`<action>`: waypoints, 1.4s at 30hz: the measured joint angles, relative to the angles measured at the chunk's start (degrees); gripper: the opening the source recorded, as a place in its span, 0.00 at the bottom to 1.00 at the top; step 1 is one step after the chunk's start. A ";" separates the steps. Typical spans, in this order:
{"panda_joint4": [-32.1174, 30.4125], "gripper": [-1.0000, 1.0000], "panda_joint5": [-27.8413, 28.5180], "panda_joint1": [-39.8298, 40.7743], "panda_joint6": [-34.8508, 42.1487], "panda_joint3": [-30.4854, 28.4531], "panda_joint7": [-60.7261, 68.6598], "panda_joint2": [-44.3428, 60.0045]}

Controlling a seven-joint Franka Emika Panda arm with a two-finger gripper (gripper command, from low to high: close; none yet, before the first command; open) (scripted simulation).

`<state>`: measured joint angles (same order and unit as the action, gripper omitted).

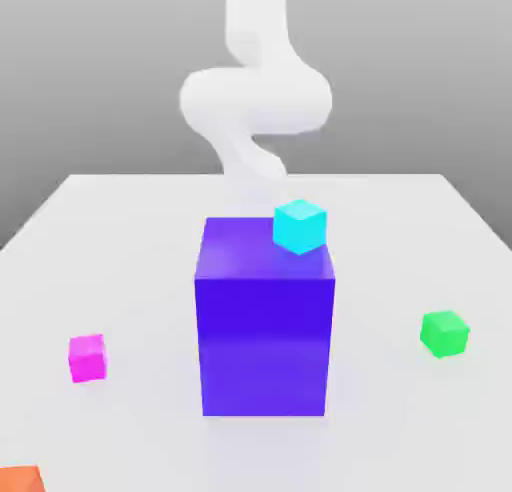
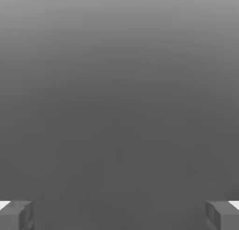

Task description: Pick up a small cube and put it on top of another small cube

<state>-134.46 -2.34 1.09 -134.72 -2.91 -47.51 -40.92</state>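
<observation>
Four small cubes were in the exterior view, and I looked first for mine. The small magenta cube (image 1: 87,358) lay on the table toward the exterior view's left, well apart from the big blue-purple block (image 1: 264,325) in the middle. A small cyan cube (image 1: 299,226) sat on top of that block, near its far corner on the exterior view's right side. A small green cube (image 1: 444,333) rested on the table toward the exterior view's right. The white arm (image 1: 255,95) stood behind the block, far from the magenta cube.

In the hand view, I saw the gripper (image 2: 119,215) with its two fingertips (image 2: 17,214) spread wide apart, and nothing was between them.

I judged the magenta cube to be light and stiff, with flat smooth sides that could slip if pinched at an edge. I thought the best hold was on two opposite side faces, at middle height, with the fingers square to them. Its small size left little margin, so I expected to need careful centring above it.
</observation>
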 joint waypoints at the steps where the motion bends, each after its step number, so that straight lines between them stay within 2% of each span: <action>1: -1.23 0.50 -1.10 0.52 -1.38 -1.31 -0.79 2.40; 9: -10.21 0.50 -8.31 5.15 -11.39 -9.07 -7.31 20.19; 14: -15.75 0.50 -10.62 9.04 -17.66 -12.40 -12.79 30.68; 18: -20.31 0.50 -9.36 13.79 -22.97 -15.16 -19.39 38.42; 21: -23.76 0.50 -4.96 16.71 -27.08 -18.40 -26.72 43.54; 24: -24.16 0.50 -4.97 16.95 -29.13 -18.33 -27.58 46.06; 33: -21.75 0.50 -16.85 26.08 -38.02 -6.44 -18.88 57.76; 34: -21.54 0.00 -17.80 27.55 -38.93 -4.74 -18.19 58.96; 40: -21.44 0.00 -18.10 28.32 -39.45 -3.86 -18.01 59.55; 42: -21.62 0.00 -17.17 27.15 -38.65 -5.27 -18.68 58.48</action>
<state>-156.08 -19.51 28.24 -173.37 -8.17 -66.19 17.56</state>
